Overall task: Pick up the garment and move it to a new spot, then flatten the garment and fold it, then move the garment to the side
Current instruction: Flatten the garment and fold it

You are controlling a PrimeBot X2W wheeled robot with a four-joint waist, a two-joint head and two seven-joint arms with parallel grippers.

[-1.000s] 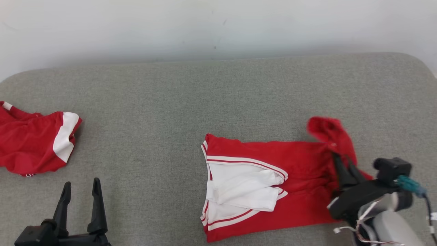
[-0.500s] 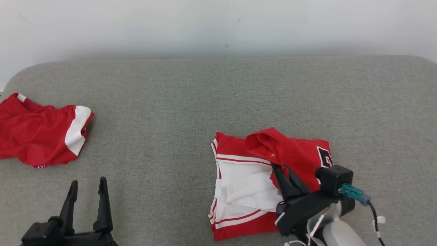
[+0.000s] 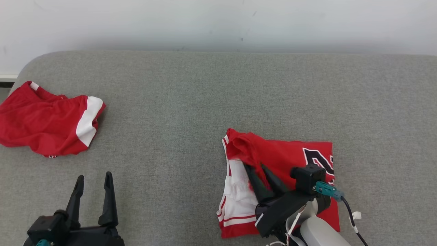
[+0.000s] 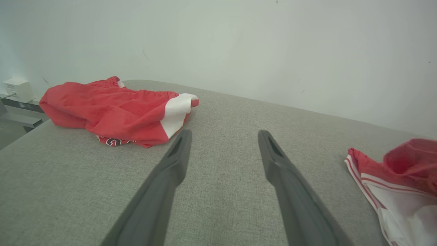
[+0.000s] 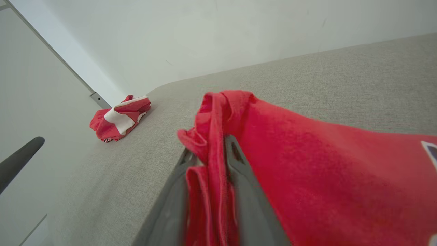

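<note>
we see a thin, smooth red and white cloth garment (image 3: 280,157) on a matt, coarsely woven grey fabric surface (image 3: 191,102), a smooth matt pale wall (image 3: 205,20) far off, and the left gripper (image 3: 94,176) in matt dark plastic.

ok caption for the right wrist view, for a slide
Right gripper pinches a bunched fold of the red jersey over the grey surface, a second red garment lying beyond.

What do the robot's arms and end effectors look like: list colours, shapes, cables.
The left end effector has two long, tapering dark fingers on a black base. The right end effector has the same fingers on a black body, a black camera block with a teal connector and black cable, thin white wires and a pale grey forearm.
</note>
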